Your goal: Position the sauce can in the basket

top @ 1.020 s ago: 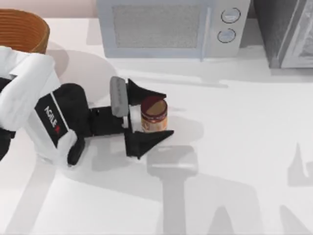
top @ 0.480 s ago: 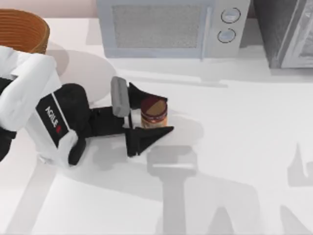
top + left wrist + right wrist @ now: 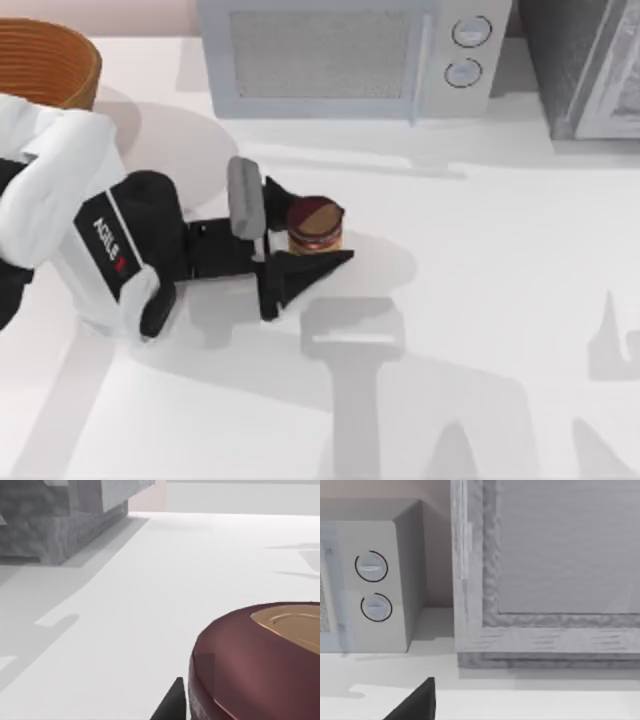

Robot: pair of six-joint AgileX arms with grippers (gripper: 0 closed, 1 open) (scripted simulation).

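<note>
Our left gripper [image 3: 303,237] is clamped on the can [image 3: 316,226] mid-table, w/ 2 fingers pressing its sides. "AGILE" reads on our left arm [image 3: 105,243]. Basket [image 3: 45,62] sits well apart, far-left corner.

A pale grey microwave [image 3: 350,55] with two round dials [image 3: 470,32] stands at the back of the white tabletop [image 3: 480,330]; just to its right sits a grey, rough-textured cabinet [image 3: 590,70]
</note>
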